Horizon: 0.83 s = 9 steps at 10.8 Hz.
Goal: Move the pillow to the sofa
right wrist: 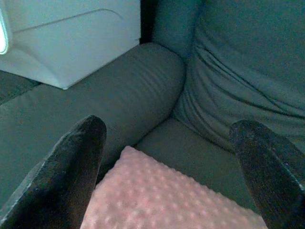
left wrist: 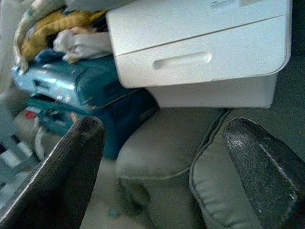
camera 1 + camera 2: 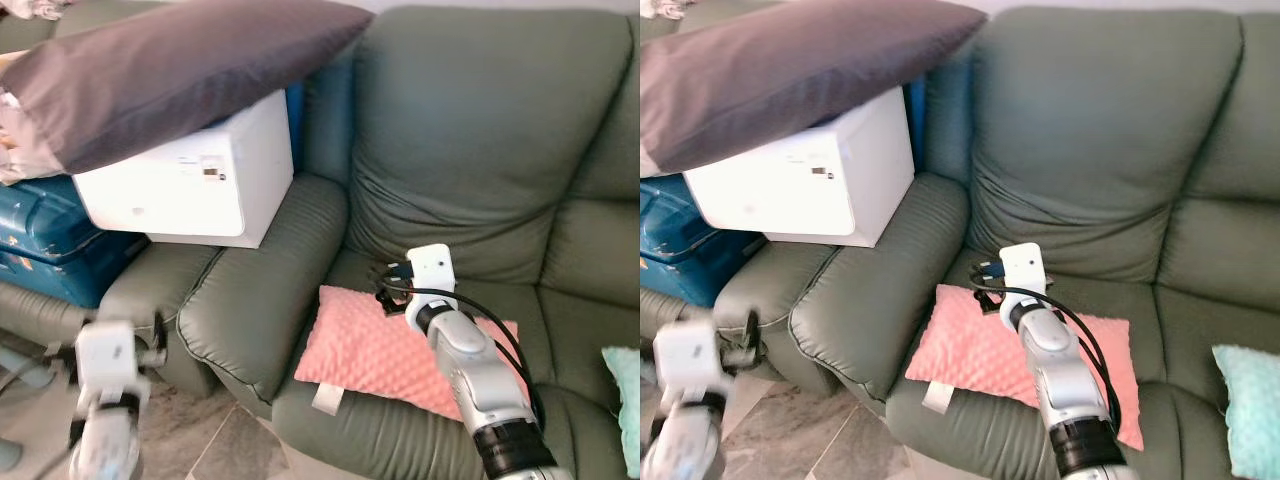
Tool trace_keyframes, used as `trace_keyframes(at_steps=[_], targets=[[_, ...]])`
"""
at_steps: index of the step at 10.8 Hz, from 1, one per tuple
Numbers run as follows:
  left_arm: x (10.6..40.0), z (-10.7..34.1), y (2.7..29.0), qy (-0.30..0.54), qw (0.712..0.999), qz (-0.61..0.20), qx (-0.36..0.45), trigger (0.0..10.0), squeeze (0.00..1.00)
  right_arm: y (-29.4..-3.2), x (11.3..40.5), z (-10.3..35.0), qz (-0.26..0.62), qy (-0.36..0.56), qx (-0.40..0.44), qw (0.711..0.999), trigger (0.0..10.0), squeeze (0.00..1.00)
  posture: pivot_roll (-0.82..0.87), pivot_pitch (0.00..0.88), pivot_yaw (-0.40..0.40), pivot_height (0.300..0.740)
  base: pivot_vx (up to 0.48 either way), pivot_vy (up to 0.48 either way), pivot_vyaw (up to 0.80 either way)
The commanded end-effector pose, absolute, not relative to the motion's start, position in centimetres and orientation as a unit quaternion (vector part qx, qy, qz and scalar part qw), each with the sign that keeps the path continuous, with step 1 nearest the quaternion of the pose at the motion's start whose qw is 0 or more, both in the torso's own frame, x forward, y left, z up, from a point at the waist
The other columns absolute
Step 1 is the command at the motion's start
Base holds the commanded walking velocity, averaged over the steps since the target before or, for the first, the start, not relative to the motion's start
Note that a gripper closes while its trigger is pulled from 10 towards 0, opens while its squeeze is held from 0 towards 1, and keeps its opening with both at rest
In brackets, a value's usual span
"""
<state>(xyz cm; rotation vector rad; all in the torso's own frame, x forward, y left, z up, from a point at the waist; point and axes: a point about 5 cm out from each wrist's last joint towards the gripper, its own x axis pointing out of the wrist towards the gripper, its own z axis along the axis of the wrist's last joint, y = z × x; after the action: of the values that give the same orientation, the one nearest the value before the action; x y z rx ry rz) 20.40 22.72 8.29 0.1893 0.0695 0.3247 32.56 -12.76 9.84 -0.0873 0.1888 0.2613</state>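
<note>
While the pink pillow [image 3: 385, 350] lies on the sofa [image 3: 480, 150] seat, the right claw [image 1: 167, 176] hovers above it, released. The left claw [image 2: 167, 176] hangs spread near the armrest [image 3: 265, 290].

Green sofa [image 3: 480, 130] seat: pink pillow [image 3: 375, 350] flat, beside armrest.

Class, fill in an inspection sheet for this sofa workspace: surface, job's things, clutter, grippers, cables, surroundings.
Surface: green sofa, seat partly covered.
Job's things: pink pillow lies flat on the seat beside the armrest.
Clutter: white box, grey pillow atop it, blue suitcase, teal cushion.
Grippers: right gripper above the pink pillow, jaws open, empty; left gripper low by the armrest, open.
Cables: black cable along the right arm.
Surroundings: tiled floor.
</note>
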Motion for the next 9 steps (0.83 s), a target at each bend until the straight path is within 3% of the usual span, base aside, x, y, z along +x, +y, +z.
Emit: trace_keyframes(at_steps=[1, 6, 9], targets=[[20.1, 9.0, 23.1, 0.032, 0.979, 0.176, 0.098, 10.0, 0.00, -12.2, 33.0, 10.4, 0.143, 0.080, -0.046, 0.985, 10.0, 0.00, -0.09, 0.000, 0.078, 0.740, 0.000, 0.000, 0.00], [22.1, 9.8, 22.5, 0.024, 0.977, 0.196, 0.075, 10.0, 0.00, -13.3, 32.7, 10.1, 0.121, 0.071, -0.047, 0.989, 10.0, 0.00, -0.15, 0.000, 0.077, 0.740, 0.000, 0.000, 0.00], [23.3, 10.3, 22.4, 0.041, 0.980, 0.197, 0.008, 10.0, 0.00, -13.3, 32.9, 10.0, 0.112, 0.074, -0.046, 0.990, 10.0, 0.00, -0.15, 0.000, 0.081, 0.740, 0.000, 0.000, 0.00]])
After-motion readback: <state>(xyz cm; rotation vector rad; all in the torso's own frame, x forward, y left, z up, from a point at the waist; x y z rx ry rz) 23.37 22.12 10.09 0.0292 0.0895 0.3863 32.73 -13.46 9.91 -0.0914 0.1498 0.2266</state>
